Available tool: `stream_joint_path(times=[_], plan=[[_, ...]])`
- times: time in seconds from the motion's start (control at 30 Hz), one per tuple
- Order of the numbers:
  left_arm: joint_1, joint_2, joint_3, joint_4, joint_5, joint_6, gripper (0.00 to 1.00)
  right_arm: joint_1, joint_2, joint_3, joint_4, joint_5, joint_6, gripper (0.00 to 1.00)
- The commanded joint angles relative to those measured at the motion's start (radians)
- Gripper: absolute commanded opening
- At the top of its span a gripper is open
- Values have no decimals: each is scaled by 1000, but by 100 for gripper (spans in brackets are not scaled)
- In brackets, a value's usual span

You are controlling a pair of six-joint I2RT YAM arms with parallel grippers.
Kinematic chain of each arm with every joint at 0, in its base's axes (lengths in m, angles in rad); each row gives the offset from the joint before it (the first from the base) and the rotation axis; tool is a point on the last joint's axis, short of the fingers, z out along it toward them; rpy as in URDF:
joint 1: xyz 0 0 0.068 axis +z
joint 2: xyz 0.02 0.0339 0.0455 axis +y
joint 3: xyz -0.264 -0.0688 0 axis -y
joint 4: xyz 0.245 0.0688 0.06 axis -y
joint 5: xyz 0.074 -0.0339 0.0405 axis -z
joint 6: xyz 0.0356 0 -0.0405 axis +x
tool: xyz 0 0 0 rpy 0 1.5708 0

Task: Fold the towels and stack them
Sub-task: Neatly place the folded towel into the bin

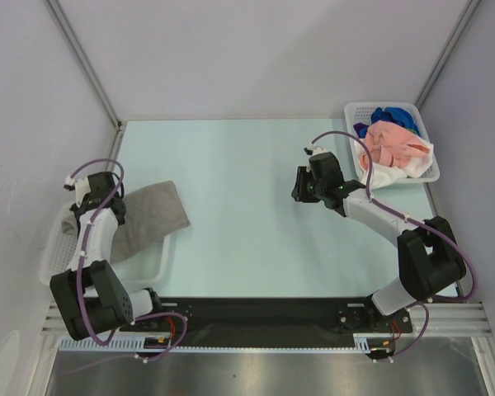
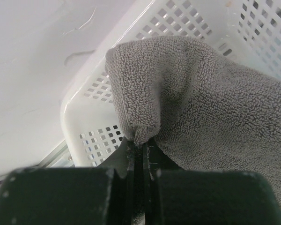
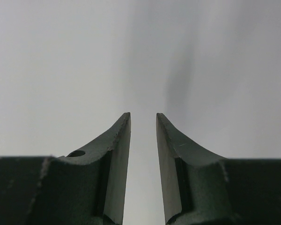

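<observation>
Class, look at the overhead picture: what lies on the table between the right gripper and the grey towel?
Nothing: in the top view only bare pale-green table separates the right gripper from the grey towel.

Top view: the left arm (image 1: 95,235) covers one end of the grey towel (image 1: 153,216) and much of the left basket (image 1: 158,264). In the right basket (image 1: 356,110), the pink towel (image 1: 392,144) hides most of the blue towel (image 1: 393,116) and white towel (image 1: 389,174). Left wrist view: grey towel runs off the right edge. Right wrist view: background blurred.
</observation>
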Motion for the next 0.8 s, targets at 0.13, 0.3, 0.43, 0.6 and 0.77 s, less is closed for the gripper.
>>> stream_joint_path(times=[0.13,0.3,0.43,0.6,0.77], plan=[[56,16,54,0,13,-53,0,-15,-45,-7,38,-22,-13,34],[79,27,68,-16,35,-77,0,-27,-53,-13,42,-29,-10,34],[97,25,64,-11,35,-85,0,-30,-54,-15,43,-32,-10,34],[114,30,71,-23,49,-99,2,-35,-54,-18,44,-36,-7,34],[128,31,68,-25,55,-120,14,-36,-54,-19,47,-37,-7,34]])
